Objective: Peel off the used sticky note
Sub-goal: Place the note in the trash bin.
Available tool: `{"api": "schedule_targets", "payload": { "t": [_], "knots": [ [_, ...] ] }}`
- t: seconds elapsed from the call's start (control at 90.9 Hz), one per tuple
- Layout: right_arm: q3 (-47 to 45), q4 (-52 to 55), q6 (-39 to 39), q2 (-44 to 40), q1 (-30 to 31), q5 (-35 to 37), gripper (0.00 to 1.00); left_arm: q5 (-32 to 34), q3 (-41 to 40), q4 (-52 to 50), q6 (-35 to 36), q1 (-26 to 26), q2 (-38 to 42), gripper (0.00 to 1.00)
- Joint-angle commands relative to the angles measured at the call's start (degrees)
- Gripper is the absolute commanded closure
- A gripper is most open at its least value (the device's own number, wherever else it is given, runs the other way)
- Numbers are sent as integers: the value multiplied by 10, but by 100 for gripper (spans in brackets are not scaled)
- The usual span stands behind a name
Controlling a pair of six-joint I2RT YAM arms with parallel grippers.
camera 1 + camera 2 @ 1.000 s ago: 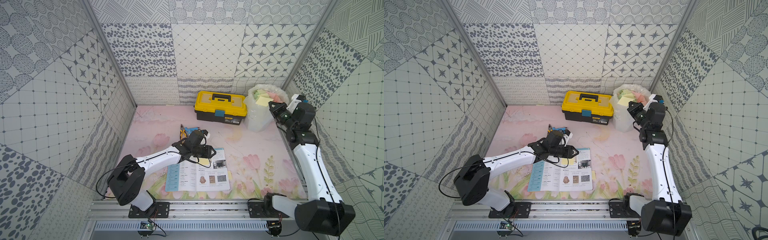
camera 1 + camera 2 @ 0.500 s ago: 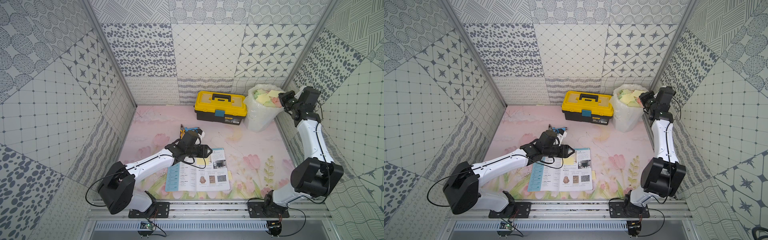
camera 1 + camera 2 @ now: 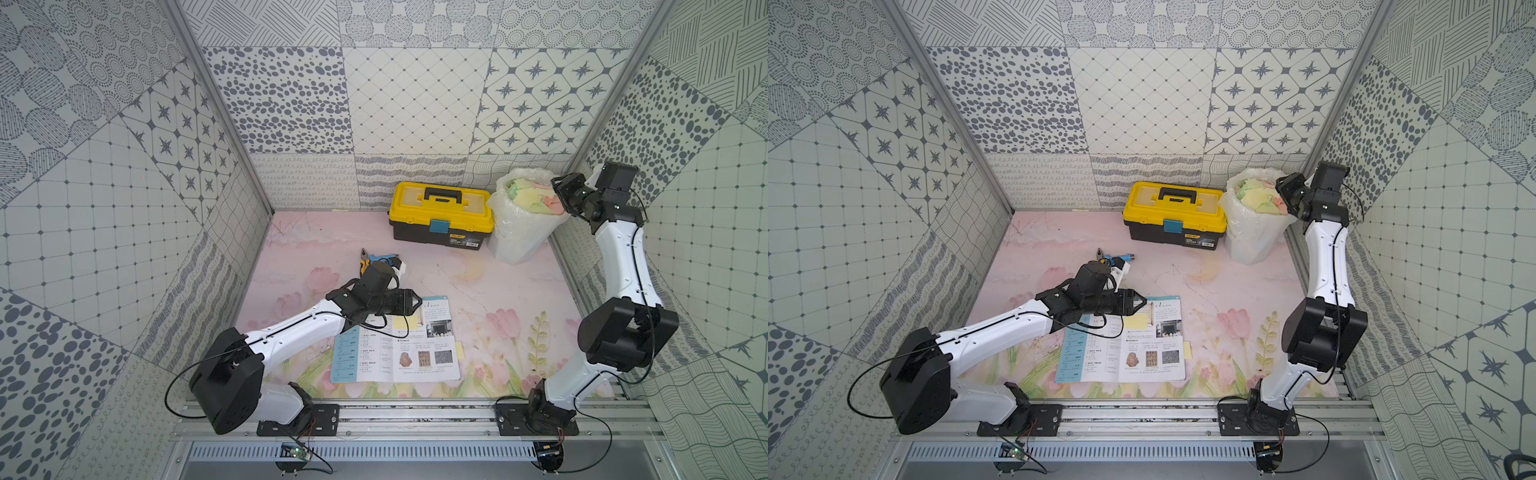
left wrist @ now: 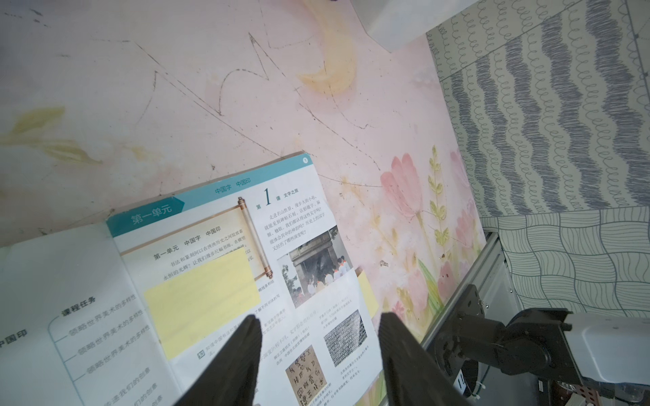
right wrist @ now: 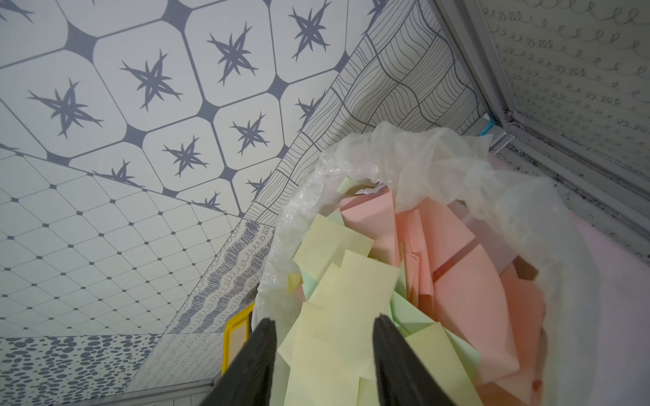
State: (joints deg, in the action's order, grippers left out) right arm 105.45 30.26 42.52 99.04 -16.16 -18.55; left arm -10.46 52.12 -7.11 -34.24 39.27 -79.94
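An open book [image 3: 374, 357] lies flat near the table's front. A yellow sticky note [image 3: 405, 323] [image 4: 200, 298] is stuck on its right page. A second yellow sticky note [image 3: 458, 348] [image 4: 367, 295] pokes out from that page's right edge. My left gripper [image 3: 417, 302] [image 4: 318, 320] hovers open over the book's far edge, beside the first note, and holds nothing. At the bin [image 3: 515, 241] [image 5: 422, 158] in the back right corner, my right gripper [image 3: 559, 187] [image 5: 323, 321] is open above a heap of yellow, pink and green notes.
A yellow and black toolbox [image 3: 440, 208] stands at the back, left of the bin. Blue-handled pliers [image 3: 376, 259] lie behind my left wrist. Patterned walls close in on three sides, and the right wall is close behind my right arm.
My right arm has swung back over the bin and its jaws have gone from shut to open. My left gripper has drawn back a little toward the left and spread somewhat wider.
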Motion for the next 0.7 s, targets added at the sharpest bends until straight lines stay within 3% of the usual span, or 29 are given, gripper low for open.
{"api": "schedule_targets", "payload": {
  "t": [0.0,0.22,0.473,0.693],
  "knots": [
    [25,38,-46,-15,1,23,42,11,-3,-14,19,-2,8,42],
    [-5,53,-67,-62,-1,43,33,17,-7,-19,21,-3,12,41],
    [-118,-10,-67,-134,20,-69,34,10,-10,-19,-6,-10,-7,41],
    [-264,-97,-85,-212,113,-101,34,2,-21,-15,-25,-15,-33,41]
  ]
}}
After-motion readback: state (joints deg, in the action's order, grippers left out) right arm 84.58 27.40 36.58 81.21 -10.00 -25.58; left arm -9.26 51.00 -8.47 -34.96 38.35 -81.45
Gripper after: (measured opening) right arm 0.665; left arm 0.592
